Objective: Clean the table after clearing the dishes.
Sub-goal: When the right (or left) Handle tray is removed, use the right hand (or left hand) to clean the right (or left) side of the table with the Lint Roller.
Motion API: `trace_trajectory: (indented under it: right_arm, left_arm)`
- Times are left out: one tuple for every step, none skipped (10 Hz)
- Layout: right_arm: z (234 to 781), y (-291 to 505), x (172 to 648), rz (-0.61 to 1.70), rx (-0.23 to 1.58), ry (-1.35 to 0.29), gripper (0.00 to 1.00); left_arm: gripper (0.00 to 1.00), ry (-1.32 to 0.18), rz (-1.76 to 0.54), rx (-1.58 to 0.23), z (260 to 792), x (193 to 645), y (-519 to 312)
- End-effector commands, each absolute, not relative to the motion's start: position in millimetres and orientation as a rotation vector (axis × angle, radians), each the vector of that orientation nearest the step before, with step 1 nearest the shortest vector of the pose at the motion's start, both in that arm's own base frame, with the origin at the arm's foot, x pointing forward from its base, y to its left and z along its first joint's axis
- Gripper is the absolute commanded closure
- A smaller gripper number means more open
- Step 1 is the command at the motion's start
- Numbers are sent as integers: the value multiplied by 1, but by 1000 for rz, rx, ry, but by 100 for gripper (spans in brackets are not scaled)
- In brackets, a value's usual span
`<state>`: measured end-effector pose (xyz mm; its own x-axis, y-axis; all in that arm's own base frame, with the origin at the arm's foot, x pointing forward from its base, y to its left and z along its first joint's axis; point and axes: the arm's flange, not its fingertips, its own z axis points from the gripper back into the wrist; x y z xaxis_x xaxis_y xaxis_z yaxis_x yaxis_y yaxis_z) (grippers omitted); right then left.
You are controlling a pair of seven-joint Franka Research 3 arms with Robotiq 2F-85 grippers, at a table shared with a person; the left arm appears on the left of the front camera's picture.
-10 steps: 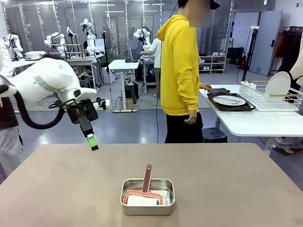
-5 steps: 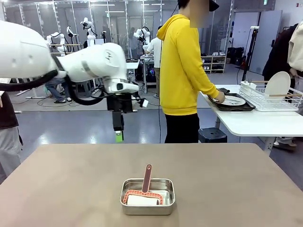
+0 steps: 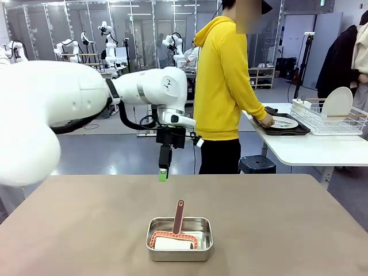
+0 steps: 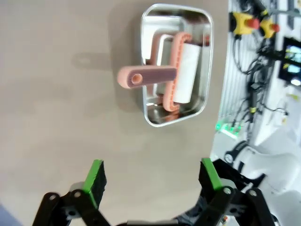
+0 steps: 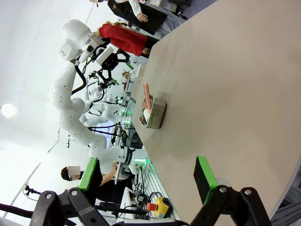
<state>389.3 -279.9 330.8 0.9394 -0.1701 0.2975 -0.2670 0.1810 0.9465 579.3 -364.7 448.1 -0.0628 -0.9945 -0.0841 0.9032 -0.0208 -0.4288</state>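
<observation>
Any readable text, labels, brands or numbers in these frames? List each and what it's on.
None can be read.
left arm: a small dark mark on its white joint casing, too small to read.
screens past the table edge in the left wrist view: lit blue patches, blurred.
steel pan: no print visible.
</observation>
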Motion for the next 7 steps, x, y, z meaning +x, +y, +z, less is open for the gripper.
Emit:
trace_trajectory:
  right_arm:
    - [333,-279,387,76,1397,-384,0]
    - [333,-279,387,76,1397,-384,0]
    - [333,-279,387,76,1397,-384,0]
    - [333,-279,387,76,1397,-384,0]
    - [333,-279,387,76,1397,-384,0]
    - [333,-279,387,76,1397,-384,0]
    - [333,-279,387,76,1397,-384,0]
  left_arm:
    - [0,441,-1587,-279,453,599,-387]
    - [0,418,-1589,-292,449,597,-394]
    - [0,406,-1591,-289,441,593,-398]
    - [0,400,-1597,-289,432,590,-403]
    - [0,372,-1601,-303,424,588,-405]
    - [0,366,-1596,-316,418,587,-409]
    - [0,343,-1590,-318,412,586,-413]
